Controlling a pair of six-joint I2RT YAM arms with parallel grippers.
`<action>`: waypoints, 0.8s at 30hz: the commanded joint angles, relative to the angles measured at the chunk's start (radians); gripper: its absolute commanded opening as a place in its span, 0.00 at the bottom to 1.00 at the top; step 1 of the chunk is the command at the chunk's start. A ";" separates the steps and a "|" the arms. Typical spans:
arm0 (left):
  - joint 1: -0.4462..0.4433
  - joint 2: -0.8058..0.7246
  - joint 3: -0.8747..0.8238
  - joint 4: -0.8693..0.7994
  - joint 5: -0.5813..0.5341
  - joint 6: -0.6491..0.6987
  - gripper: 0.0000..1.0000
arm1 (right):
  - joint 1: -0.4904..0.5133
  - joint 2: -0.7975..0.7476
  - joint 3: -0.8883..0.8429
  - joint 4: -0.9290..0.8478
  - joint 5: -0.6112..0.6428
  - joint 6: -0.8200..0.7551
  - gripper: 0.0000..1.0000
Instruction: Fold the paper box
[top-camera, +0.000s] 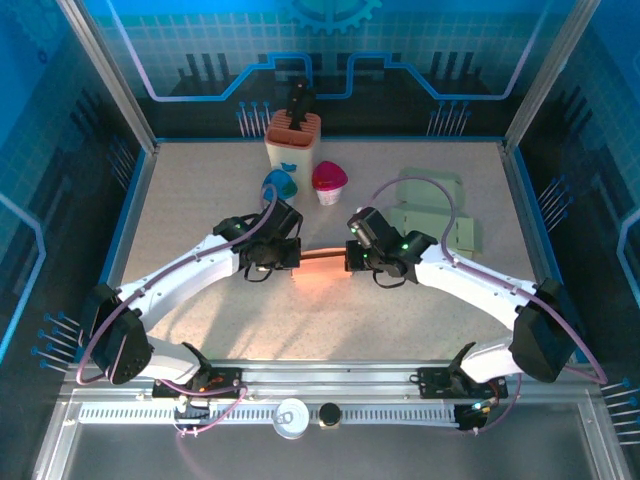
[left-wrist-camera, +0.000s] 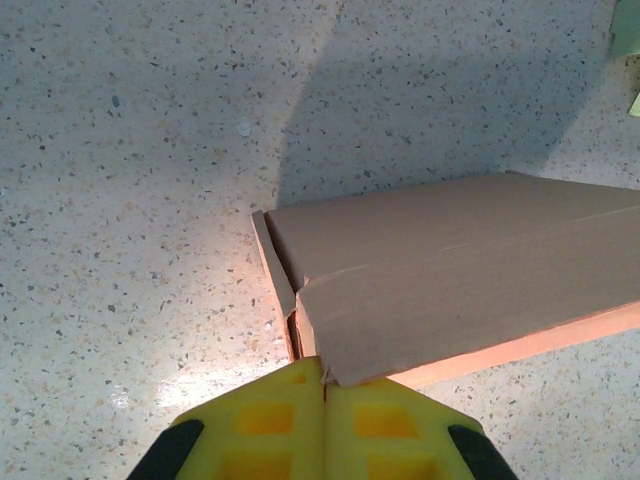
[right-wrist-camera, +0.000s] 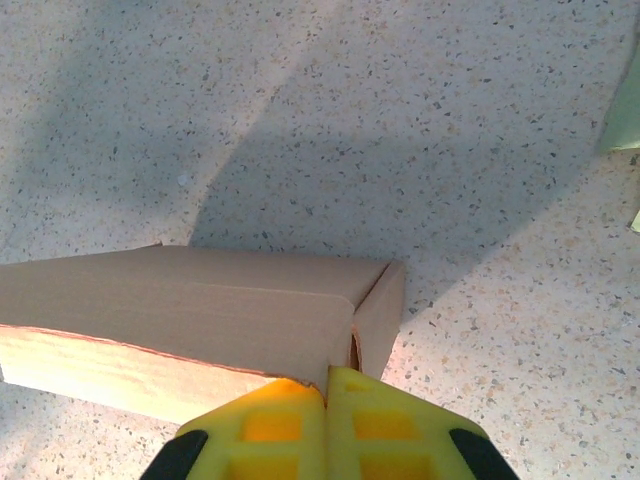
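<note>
Both arms reach in from the near rail and meet mid-bench (top-camera: 200, 330). The paper box (top-camera: 322, 270) sits between them, long axis left to right, held up off the bench by the look of it.

Left pincer (top-camera: 296, 262): in the wrist view the left pincer (left-wrist-camera: 323, 385) is fully closed, with the corner of a loose flap (left-wrist-camera: 340, 330) running into the seam. I read that as nipped on the box (left-wrist-camera: 450, 260).

Right pincer (top-camera: 348, 258): in its own view the right pincer (right-wrist-camera: 326, 382) is also closed tight, tips against the end corner of the box (right-wrist-camera: 200, 290). I can't tell whether any card is between the fingers.

Risks:
- The left grip is a corner nip on thin card. A pull outward or a twist tears the flap or slips off it.
- If the right side is only butting the box, pushing inward buckles the long panel instead of creasing at the score.
- With the arms out of sync, the box skews and the left flap springs open.
- Blue cup (top-camera: 280, 185) and pink-topped cup (top-camera: 329, 181) sit just beyond, and green card pieces (top-camera: 430, 212) far right. A lift or swing away could clip them.
- Orange holder (top-camera: 293, 140) at the far edge is well apart, so low concern.
</note>
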 joint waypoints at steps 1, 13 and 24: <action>-0.005 0.002 -0.016 0.025 0.008 -0.010 0.00 | 0.010 0.008 -0.019 0.028 0.024 0.020 0.00; -0.004 0.004 -0.082 0.101 -0.030 0.030 0.00 | 0.011 0.032 -0.027 0.056 0.035 0.001 0.00; -0.003 0.019 -0.097 0.110 -0.073 0.079 0.00 | 0.011 0.042 -0.052 0.071 0.063 -0.029 0.00</action>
